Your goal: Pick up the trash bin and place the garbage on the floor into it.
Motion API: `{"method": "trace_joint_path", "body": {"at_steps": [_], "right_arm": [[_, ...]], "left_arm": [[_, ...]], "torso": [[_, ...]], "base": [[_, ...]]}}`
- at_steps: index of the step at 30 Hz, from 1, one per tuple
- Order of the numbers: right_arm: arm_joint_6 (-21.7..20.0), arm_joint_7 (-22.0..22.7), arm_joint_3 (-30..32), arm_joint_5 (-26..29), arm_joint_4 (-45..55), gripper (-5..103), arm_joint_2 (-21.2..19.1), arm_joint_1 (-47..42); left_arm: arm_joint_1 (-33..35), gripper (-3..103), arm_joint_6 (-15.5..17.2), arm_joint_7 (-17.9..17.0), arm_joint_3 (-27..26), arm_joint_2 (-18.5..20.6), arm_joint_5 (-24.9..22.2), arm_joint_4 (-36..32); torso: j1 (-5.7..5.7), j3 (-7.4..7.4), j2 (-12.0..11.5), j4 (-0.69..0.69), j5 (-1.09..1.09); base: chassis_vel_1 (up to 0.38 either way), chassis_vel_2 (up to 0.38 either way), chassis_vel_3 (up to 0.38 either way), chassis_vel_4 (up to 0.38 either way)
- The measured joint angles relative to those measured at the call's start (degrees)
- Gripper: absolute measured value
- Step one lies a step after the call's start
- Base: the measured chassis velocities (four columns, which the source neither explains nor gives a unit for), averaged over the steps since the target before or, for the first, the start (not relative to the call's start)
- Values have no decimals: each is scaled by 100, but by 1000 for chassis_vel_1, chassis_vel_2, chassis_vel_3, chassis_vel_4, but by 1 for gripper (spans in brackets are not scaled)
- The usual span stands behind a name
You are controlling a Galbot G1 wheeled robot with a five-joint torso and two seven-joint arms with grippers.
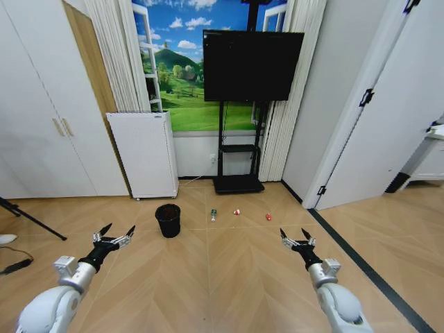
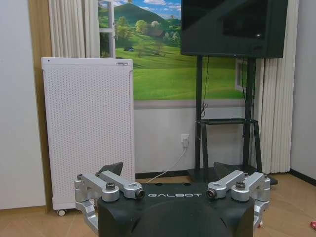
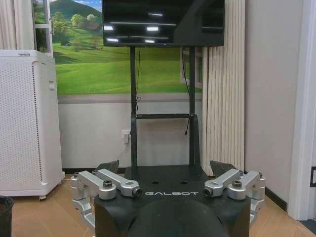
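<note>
The trash bin (image 1: 168, 220), small, round and black, stands upright on the floor (image 1: 222, 284) ahead and left of centre. To its right the garbage lies in a row: a green bottle (image 1: 214, 215), a red-and-white scrap (image 1: 236, 211) and a small red piece (image 1: 268, 216). My left gripper (image 1: 118, 230) hovers open, short of the bin and to its left. My right gripper (image 1: 293, 233) hovers open, short of the red piece and to its right. Both hold nothing. The left wrist view shows the open left gripper (image 2: 168, 170). The right wrist view shows the open right gripper (image 3: 165, 165) and the bin's rim (image 3: 4, 213).
A white perforated appliance (image 1: 143, 154) stands against the back wall behind the bin, beside a TV on a black stand (image 1: 239, 184). A dark strip (image 1: 361, 260) runs along the floor at the right by a white door. A tripod leg (image 1: 31, 220) crosses the floor at far left.
</note>
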Motion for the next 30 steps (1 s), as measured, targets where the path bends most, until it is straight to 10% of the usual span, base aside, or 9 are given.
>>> {"method": "trace_joint_path", "body": {"at_steps": [30], "right_arm": [[49,-261,52,-97,-37,100,34,-103]], "left_arm": [[8,100,4,0,-8,-63,3,17]], "torso": [[0,0,1,2,0]], "base": [[-103,109,114,-106]]}}
